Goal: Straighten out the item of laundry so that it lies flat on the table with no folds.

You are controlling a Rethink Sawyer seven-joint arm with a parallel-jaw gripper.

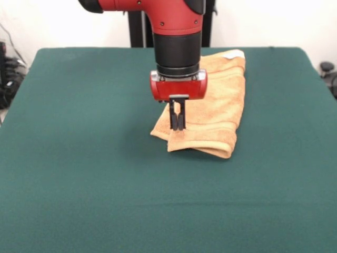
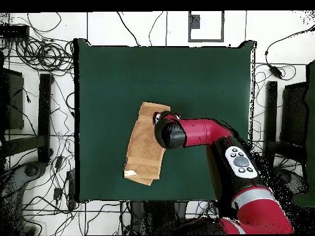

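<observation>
The orange-tan towel (image 1: 216, 103) lies folded over itself on the green table (image 1: 79, 158), right of centre toward the far side. Its white tag (image 1: 233, 54) shows at the far corner. In the overhead view the towel (image 2: 144, 147) is a long narrow strip with the tag (image 2: 130, 174) near the robot's side. My gripper (image 1: 177, 126) points straight down over the towel's near-left part. Its fingers are together, and their tips are at the cloth beside a folded-over near edge. In the overhead view my arm (image 2: 184, 132) hides the gripper.
Bare green felt (image 2: 209, 80) surrounds the towel on all sides, widest toward the left side in the front view. Cables and stands (image 2: 37, 123) lie on the floor around the table. The robot's pedestal (image 1: 138, 26) stands behind the far edge.
</observation>
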